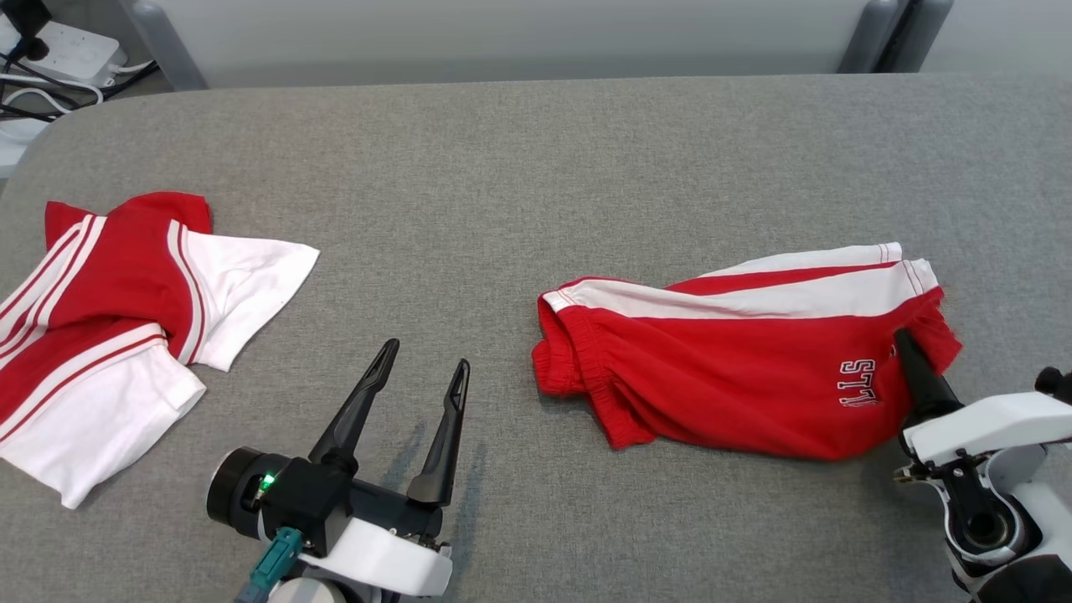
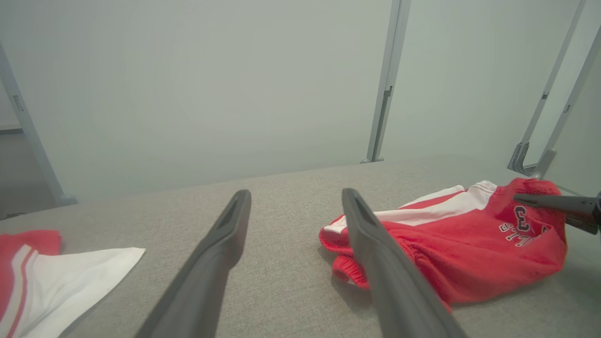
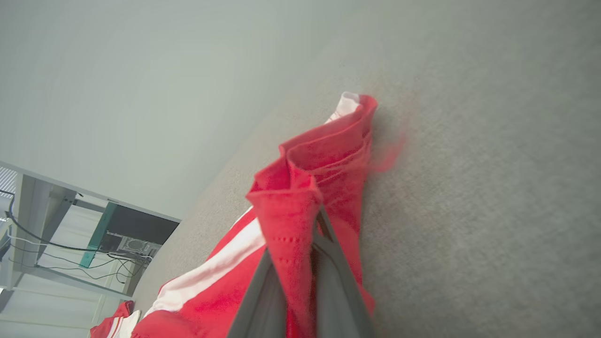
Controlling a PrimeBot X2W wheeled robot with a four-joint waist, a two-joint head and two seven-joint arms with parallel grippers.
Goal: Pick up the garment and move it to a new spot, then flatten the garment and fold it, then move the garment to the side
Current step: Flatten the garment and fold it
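Your right gripper (image 1: 909, 352) is clamped on the shorts (image 1: 737, 377), pinching the red hem at their right end, just beside the white lettering (image 1: 858, 383). The shorts lie right of centre on the table (image 1: 536, 151), with the waistband toward the left and white stripes along the far edge. Your left gripper (image 1: 425, 356) stands wide with its fingers bare, over the table surface, left of the waistband and apart from it.

The right wrist view gives you the grip itself. The right gripper (image 3: 315, 220) has a bunched ridge of the shorts (image 3: 305, 164) squeezed between its fingers, above the table (image 3: 493, 188). The left wrist view gives you the low side look. There the left gripper (image 2: 296, 195) is spread, with the shorts (image 2: 469, 253) beyond its right finger. The right gripper (image 2: 530, 201) comes in from the edge at the raised hem, next to a "3" above the lettering (image 2: 519, 230).

A red-and-white shirt (image 1: 109, 335) lies crumpled at the table's left edge, well apart from the shorts. Your left gripper sits between the two garments. A power strip (image 1: 63, 50) with cables lies past the table's far left corner.
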